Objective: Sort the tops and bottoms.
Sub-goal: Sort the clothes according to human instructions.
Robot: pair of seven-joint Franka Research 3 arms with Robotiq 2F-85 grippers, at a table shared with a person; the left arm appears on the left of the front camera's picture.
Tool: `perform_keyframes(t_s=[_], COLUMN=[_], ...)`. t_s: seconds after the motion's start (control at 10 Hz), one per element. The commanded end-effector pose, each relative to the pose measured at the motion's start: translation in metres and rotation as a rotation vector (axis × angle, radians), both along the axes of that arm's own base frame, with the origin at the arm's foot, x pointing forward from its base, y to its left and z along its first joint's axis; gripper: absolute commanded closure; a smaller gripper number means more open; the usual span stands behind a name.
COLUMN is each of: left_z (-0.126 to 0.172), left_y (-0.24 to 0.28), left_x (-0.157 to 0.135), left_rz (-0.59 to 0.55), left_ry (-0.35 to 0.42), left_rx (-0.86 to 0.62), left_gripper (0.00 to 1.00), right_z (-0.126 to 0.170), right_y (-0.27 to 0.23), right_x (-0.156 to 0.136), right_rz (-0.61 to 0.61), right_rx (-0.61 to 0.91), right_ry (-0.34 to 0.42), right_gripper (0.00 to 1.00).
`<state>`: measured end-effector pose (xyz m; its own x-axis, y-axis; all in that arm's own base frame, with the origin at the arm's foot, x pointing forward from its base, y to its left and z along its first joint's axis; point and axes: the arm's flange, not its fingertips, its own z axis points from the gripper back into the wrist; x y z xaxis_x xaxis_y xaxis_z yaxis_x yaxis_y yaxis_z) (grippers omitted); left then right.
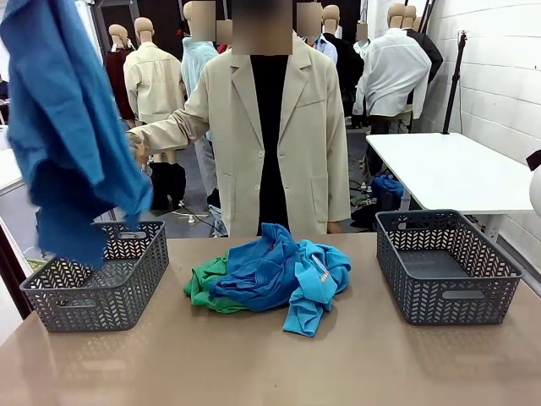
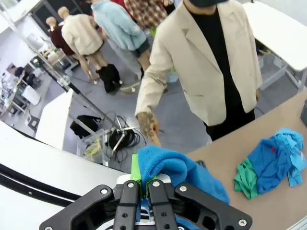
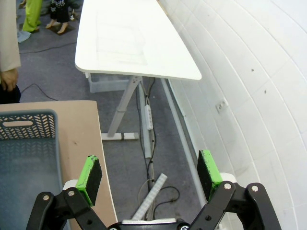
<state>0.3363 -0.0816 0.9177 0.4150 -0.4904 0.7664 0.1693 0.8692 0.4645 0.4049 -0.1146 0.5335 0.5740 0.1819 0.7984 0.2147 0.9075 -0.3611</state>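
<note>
jaws on the left clamp a blue top (image 1: 68, 135) above a grey basket (image 1: 127, 292); right jaws gape wide.

Front cam faces across the table (image 1: 254, 364) at the person (image 1: 270, 127), close in. Left wrist cam looks down from high, sharing the clothes pile (image 2: 271, 160). Right wrist cam aims off-table, sharing the basket (image 3: 24, 158).

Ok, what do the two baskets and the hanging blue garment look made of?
The left basket and the right basket look like grey moulded plastic with a matte finish: rigid walls pierced in a herringbone lattice, with handle slots. The blue garment is soft matte cloth, possibly cotton; it drapes limply in loose folds.
</note>
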Motion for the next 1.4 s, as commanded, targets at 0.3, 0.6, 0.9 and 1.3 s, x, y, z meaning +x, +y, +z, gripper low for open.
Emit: perform_keyframes(t_s=[0.3,0.6,0.9,1.3], left_z=[-0.119,-0.128,-0.128,-0.175], left_y=[0.053,0.053,0.053,0.089], left_x=[-0.007,0.004,0.004,0.098], left_rz=[0.100,0.089,0.089,0.143], left_ry=[0.111,0.150,0.150,0.380], left_rx=[0.021,0.002,0.002,-0.169], left_gripper=[1.00,1.00,1.00,1.00], right_z=[0.000,0.000,0.000,0.000], right_y=[0.000,0.000,0.000,0.000], right_x=[-0.001,-0.001,-0.001,-0.001], right_rz=[0.000,0.000,0.000,0.000], right_rx=[-0.004,-0.004,-0.004,-0.004], right_ry=[0.010,0.010,0.010,0.010], right_gripper=[0.00,0.00,0.00,0.00])
